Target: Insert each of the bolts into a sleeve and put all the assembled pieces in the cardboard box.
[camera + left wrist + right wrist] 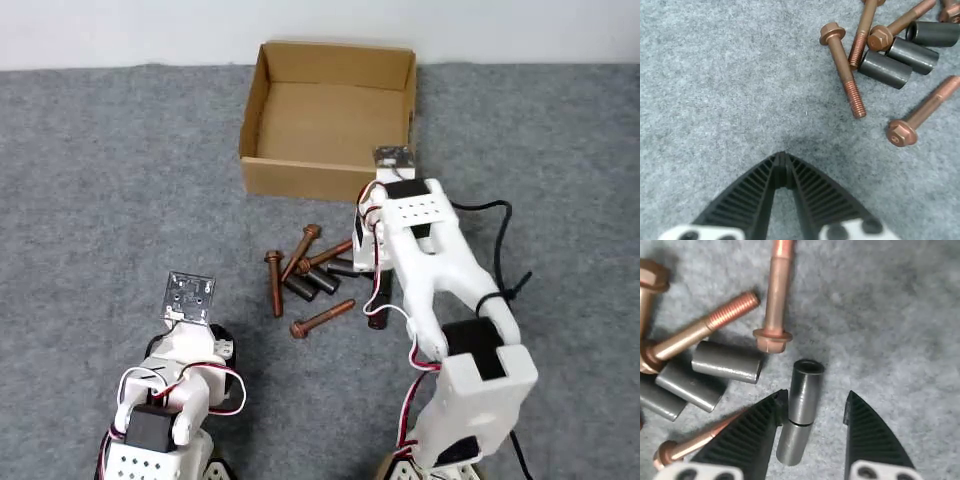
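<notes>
My right gripper (816, 393) is open, one finger on each side of a dark sleeve (805, 389) lying on the carpet. A second sleeve (791, 445) lies end to end with it. Beside them sit more sleeves (727, 361) and several copper bolts (775, 295). In the high view the right arm (420, 240) hangs over the right edge of this pile of bolts (322, 317) and sleeves (322, 281). My left gripper (783, 161) is shut on nothing, above bare carpet short of the nearest bolt (845, 75). The cardboard box (262, 178) stands open behind the pile.
Grey carpet covers the whole table. The left arm (180, 370) sits at the front left, away from the pile. Open carpet lies to the left of the box and the pile. A black cable (500, 250) loops beside the right arm.
</notes>
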`<state>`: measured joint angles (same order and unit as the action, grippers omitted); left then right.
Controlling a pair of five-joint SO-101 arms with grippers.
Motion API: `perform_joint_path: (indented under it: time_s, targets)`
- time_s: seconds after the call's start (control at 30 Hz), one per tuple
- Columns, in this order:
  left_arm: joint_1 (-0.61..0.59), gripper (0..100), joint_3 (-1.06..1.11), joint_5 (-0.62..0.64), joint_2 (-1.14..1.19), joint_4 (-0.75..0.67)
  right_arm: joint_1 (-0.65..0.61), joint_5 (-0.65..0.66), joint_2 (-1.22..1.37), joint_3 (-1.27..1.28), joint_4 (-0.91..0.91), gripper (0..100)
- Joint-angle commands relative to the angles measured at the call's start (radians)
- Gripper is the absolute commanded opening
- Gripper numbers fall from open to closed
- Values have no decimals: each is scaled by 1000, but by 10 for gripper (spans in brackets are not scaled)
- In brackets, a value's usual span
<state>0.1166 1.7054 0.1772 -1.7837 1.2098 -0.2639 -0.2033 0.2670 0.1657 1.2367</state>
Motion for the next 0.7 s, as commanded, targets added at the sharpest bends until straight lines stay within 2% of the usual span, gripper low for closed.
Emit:
perform_joint_path:
  time_s: [0.0, 0.2, 0.3, 0.33, 0.4, 0.47, 0.67]
  targets:
    - [-6, 6, -21, -2, 0, 3, -5, -9, 25, -48, -38, 191]
    - [-6, 6, -21, -2, 0, 3, -5, -9, 102, -48, -94, 167]
    - [-6, 6, -21, -2, 0, 3, -7, -6, 114, -48, -102, 20]
    - [-6, 6, -21, -2, 0, 3, -8, -6, 114, -48, -101, 0]
    - [-6, 6, -21, -2, 0, 3, -7, -6, 114, -48, -90, 37]
    - [-6, 6, -21, -2, 0, 3, -4, -5, 111, -48, -90, 3]
    - [-6, 6, -21, -2, 0, 3, -13, -11, -5, -48, 27, 9]
